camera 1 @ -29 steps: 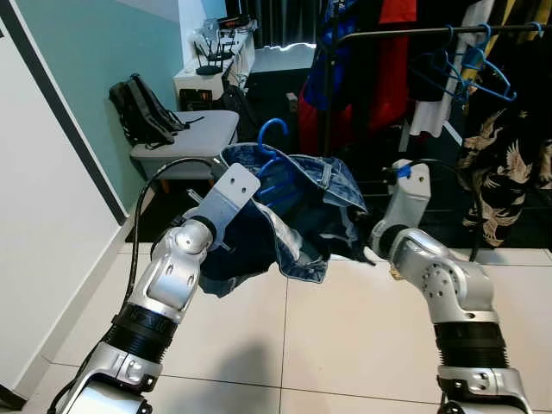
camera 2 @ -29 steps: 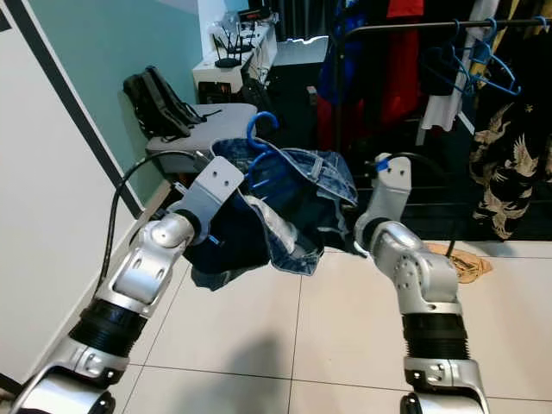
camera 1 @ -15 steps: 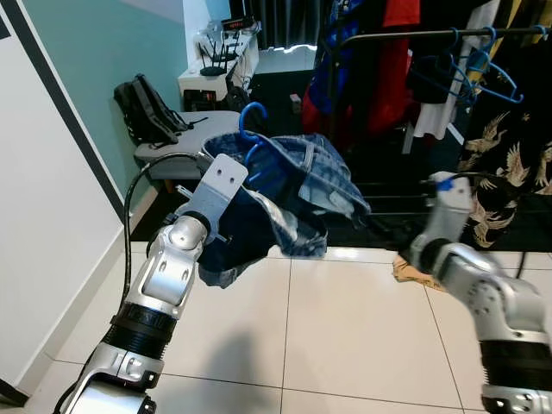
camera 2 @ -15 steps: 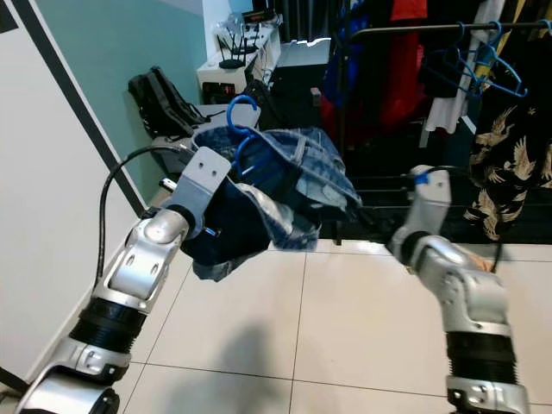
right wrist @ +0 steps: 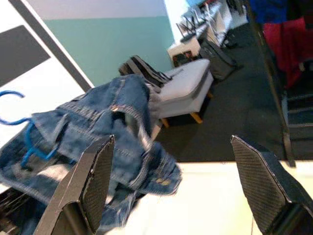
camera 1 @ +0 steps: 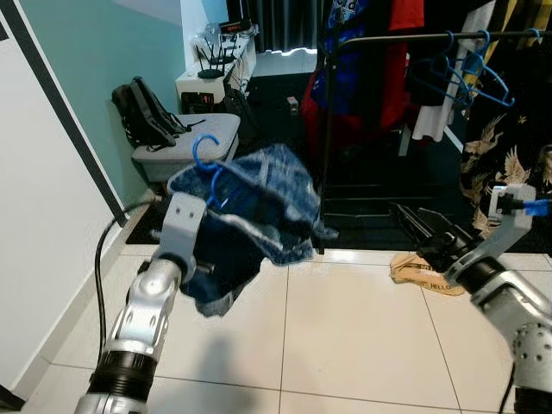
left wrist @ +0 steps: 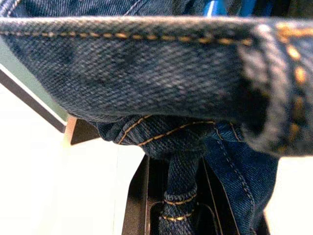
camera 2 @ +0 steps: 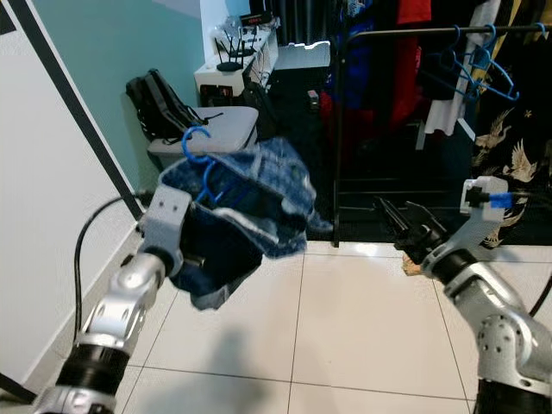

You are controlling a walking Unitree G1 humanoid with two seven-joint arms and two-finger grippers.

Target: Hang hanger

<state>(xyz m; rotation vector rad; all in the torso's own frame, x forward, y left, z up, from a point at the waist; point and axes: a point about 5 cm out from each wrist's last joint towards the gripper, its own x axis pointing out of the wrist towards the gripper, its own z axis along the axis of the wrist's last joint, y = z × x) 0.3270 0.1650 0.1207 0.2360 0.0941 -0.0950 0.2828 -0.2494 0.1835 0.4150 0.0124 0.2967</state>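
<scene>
In the left eye view the left arm is raised over the tiled floor [camera 1: 345, 345], carrying a bundle of blue denim clothing [camera 1: 250, 198] draped on a blue hanger [camera 1: 207, 164] whose hook curls up above the fabric; the left gripper [camera 1: 192, 230] is buried in the cloth, so whether its fingers are closed on the hanger or the fabric cannot be told here; the right gripper [camera 1: 423, 231] is held out well to the right of the bundle, its black fingers spread and empty, pointing toward the base of a black clothes rail [camera 1: 414, 39] hung with garments and several blue hangers [camera 1: 470, 69]; a crumpled tan bag [camera 1: 423, 269] lies on the floor below that gripper, and a grey bench [camera 1: 185, 138] with a black backpack [camera 1: 142, 112] stands against the teal wall [camera 1: 103, 52]; in the right eye view the same layout shows, the denim held up level with the bench and apart from the rail; in the left wrist view denim seams and orange stitching press right against the camera, a sliver of blue hanger at the edge; in the right wrist view the two black fingers [right wrist: 93, 181] stand wide apart with nothing between them, the denim and its hanger hook beyond.
</scene>
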